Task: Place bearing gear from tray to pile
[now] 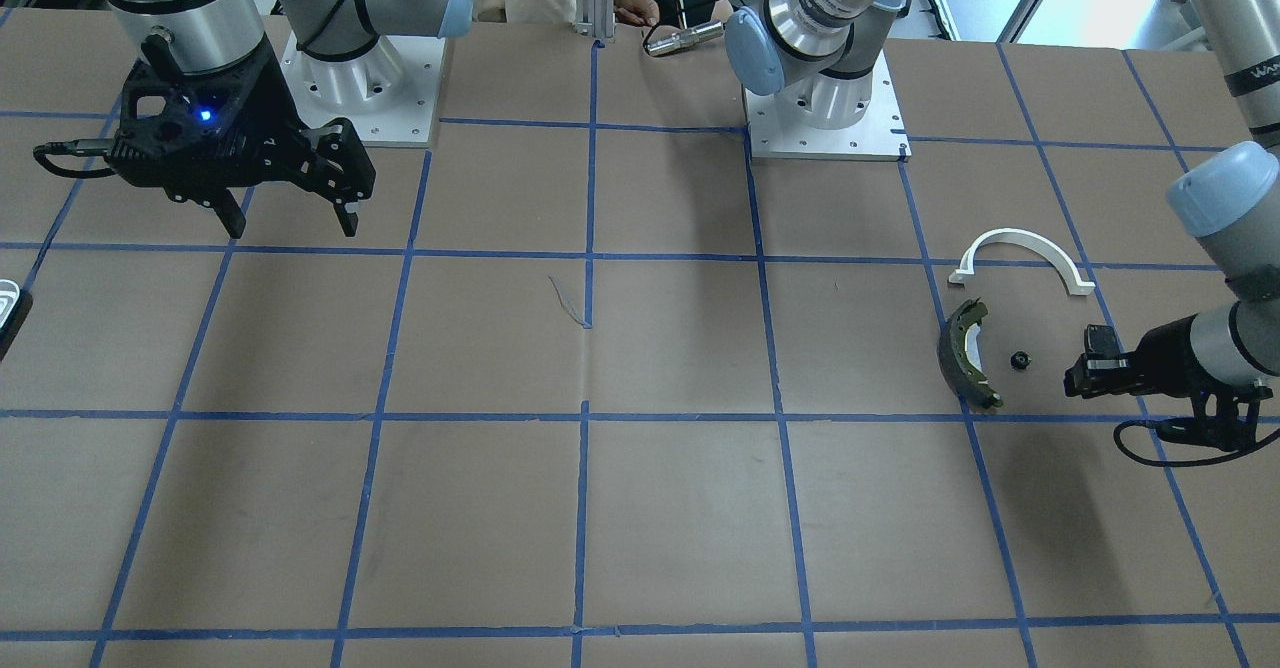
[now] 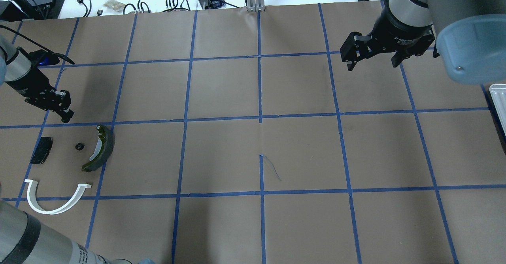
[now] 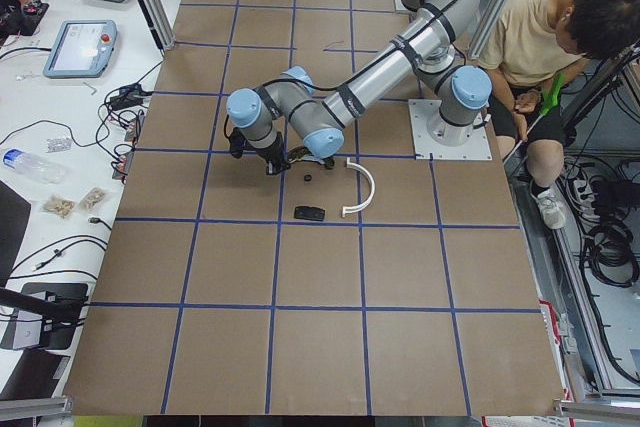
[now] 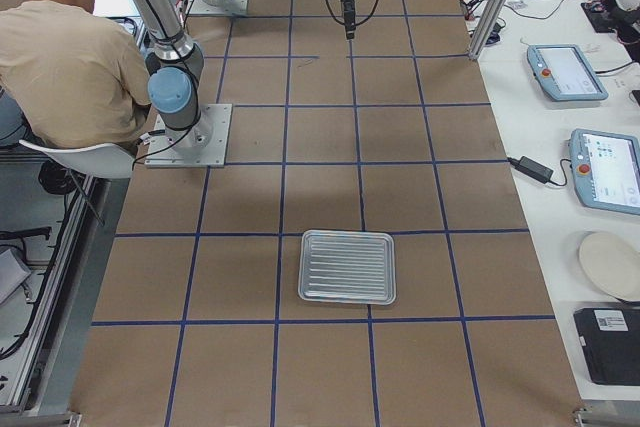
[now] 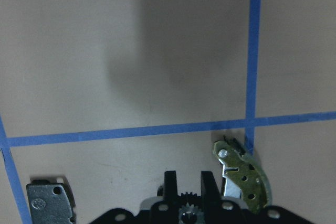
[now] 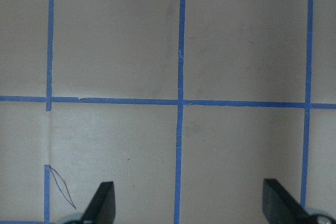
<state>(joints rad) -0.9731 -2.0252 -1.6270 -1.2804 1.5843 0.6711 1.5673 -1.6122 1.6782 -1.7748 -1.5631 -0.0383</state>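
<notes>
The bearing gear (image 2: 80, 146), small and black, lies on the table inside the pile and nothing grips it; it also shows in the front view (image 1: 1019, 360). Around it are the olive-and-dark brake shoe (image 2: 103, 147), the white arc (image 2: 50, 211) and the black pad (image 2: 41, 150). My left gripper (image 2: 66, 117) hovers just beyond the gear, holding a small toothed part, its jaws a narrow gap apart. In the left wrist view the part (image 5: 186, 205) shows in that gap. My right gripper (image 2: 371, 62) is wide open and empty, far to the right.
A ribbed metal tray (image 4: 347, 267) lies near the table's right end, its edge showing in the overhead view (image 2: 499, 98). Blue tape grids the brown table. An operator (image 4: 70, 47) sits behind the robot bases.
</notes>
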